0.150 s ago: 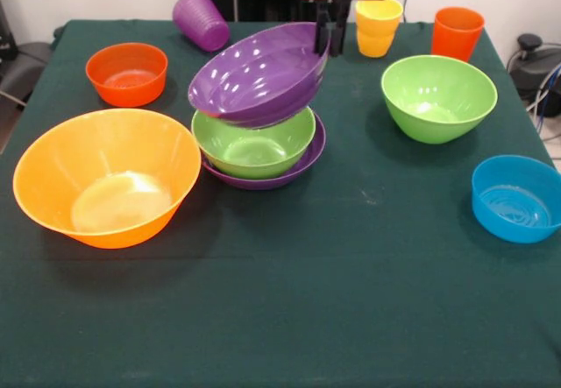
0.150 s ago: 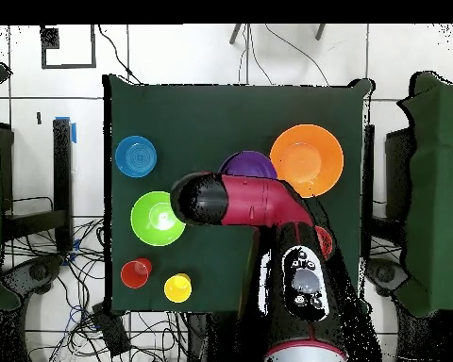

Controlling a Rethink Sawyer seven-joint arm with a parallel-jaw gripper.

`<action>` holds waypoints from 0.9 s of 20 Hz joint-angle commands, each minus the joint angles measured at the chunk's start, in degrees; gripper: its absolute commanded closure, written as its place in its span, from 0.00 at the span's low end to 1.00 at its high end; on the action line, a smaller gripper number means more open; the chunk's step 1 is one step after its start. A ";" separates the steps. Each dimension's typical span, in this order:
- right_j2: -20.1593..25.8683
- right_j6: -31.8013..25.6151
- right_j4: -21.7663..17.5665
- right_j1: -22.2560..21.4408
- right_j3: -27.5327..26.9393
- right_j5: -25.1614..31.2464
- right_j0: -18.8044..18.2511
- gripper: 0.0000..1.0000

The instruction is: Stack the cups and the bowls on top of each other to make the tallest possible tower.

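My gripper (image 1: 330,38) comes down at the back of the table, shut on the right rim of a wide purple bowl (image 1: 259,73). That bowl hangs tilted, its low side over a green bowl (image 1: 254,147). The green bowl sits nested in a second purple bowl (image 1: 313,153), and together they form the tower. In the overhead view the arm (image 2: 240,201) covers the gripper, and only part of the purple bowl (image 2: 249,163) shows. A ribbed purple cup (image 1: 200,20) lies on its side at the back. Stacked yellow cups (image 1: 378,27) and an orange-red cup (image 1: 457,33) stand upright.
A very large orange bowl (image 1: 105,178) stands close to the left of the tower, with a small red-orange bowl (image 1: 127,73) behind it. To the right are a green bowl (image 1: 438,97) and a blue bowl (image 1: 517,198). Dark green cloth (image 1: 289,318) covers the table.
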 commanded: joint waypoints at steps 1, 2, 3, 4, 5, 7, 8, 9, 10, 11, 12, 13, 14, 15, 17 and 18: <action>1.47 3.31 -4.55 3.41 3.05 -4.32 -0.68 1.00; 1.47 3.26 -4.62 3.94 2.71 -4.62 -0.72 1.00; 1.48 3.21 -4.69 4.47 2.36 -4.93 -0.77 1.00; 1.51 3.15 -4.69 4.63 2.33 -5.13 -0.80 1.00; 1.55 3.09 -4.68 4.79 2.29 -5.34 -0.83 1.00; 1.63 2.97 -4.66 5.11 2.22 -5.75 -0.90 1.00; 1.62 2.81 -4.64 5.14 2.19 -5.54 -0.90 1.00; 1.61 2.65 -4.62 5.18 2.15 -5.32 -0.89 1.00; 1.60 2.49 -4.59 5.21 2.11 -5.10 -0.89 1.00; 1.52 2.42 -4.74 5.24 2.05 -5.29 -0.81 1.00; 1.38 2.46 -4.69 5.28 2.01 -5.05 -0.70 1.00; 1.24 2.50 -4.64 5.32 1.96 -4.80 -0.58 0.00; 1.13 2.60 -4.65 5.33 1.95 -4.77 -0.49 0.00; 1.01 2.70 -4.65 5.34 1.94 -4.73 -0.39 0.00; 0.79 2.89 -4.66 5.36 1.92 -4.67 -0.20 0.00; 0.70 2.97 -4.65 5.32 1.95 -4.67 -0.15 0.00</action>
